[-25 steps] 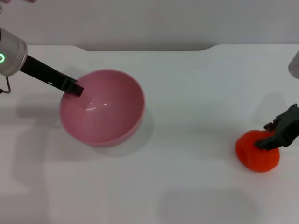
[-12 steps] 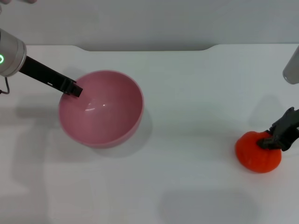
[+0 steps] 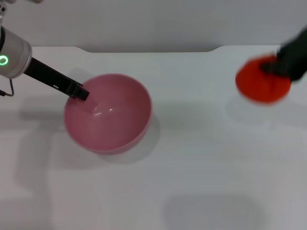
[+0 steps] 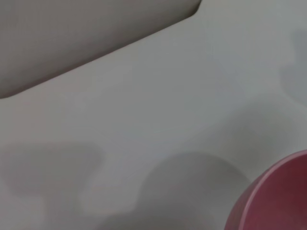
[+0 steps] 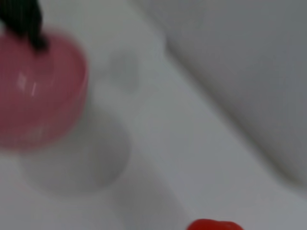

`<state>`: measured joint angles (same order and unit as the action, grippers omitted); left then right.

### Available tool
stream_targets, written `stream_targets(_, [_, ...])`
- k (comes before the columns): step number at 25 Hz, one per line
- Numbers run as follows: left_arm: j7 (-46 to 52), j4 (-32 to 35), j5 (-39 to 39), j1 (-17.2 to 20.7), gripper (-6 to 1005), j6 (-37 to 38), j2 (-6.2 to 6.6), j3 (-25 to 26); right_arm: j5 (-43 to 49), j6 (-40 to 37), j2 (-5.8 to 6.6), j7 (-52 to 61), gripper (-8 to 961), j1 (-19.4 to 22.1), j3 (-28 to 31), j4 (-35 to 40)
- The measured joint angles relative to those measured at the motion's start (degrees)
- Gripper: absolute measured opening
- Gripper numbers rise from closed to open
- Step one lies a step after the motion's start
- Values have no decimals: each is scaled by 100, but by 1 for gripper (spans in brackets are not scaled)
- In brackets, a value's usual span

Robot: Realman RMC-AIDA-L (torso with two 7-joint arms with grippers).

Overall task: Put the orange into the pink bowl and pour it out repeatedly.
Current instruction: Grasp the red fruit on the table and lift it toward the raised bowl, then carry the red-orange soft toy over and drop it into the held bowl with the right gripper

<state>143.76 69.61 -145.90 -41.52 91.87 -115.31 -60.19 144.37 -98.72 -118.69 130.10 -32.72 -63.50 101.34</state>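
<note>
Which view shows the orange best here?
The head view: the whole orange shows, blurred, lifted off the table in the right gripper, far right of the bowl. The right wrist view catches only a red sliver at its edge. The left wrist view shows none of it.

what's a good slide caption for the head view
Right gripper carries the orange above the table while left gripper holds the pink bowl.

The scene is evenly and brightly lit from overhead; soft shadows are cast on the white surface (image 3: 192, 158). The orange (image 3: 263, 80) is smeared by motion blur, and the right wrist view is rendered out of focus.
</note>
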Motion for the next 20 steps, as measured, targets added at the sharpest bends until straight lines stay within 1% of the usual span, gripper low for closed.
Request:
stream_targets(2, [-20, 0, 1, -10, 44, 26, -13, -1, -173, -54, -3, 132, 136, -77, 36, 590])
stream_targets(6, [-20, 0, 1, -10, 44, 26, -13, -1, -778, 61, -10, 185, 127, -179, 80, 1234])
stream_targets(8, [-25, 0, 1, -32, 44, 5, -113, -1, -1073, 179, -11, 186, 122, -210, 48, 1377])
stream_targets(9, [-25, 0, 1, -32, 44, 5, -113, -1, -1226, 256, -12, 186, 121, -222, 17, 1403])
stream_targets(12, [-70, -1, 9, -80, 44, -4, -210, -22, -1644, 557, -16, 166, 119, -223, -174, 1255])
stream_targets(16, [-80, -1, 20, -104, 44, -9, -230, -86, -1947, 1042, -21, 15, 117, -185, -714, 792])
stream_targets(18, [-34, -1, 54, -150, 44, -65, -248, -298, -1983, 1242, -21, -59, 116, -188, -1007, 513])
stream_targets(20, [-34, -1, 54, -150, 44, -65, -248, -298, -1994, 1437, -22, -87, 116, -217, -1316, 235])
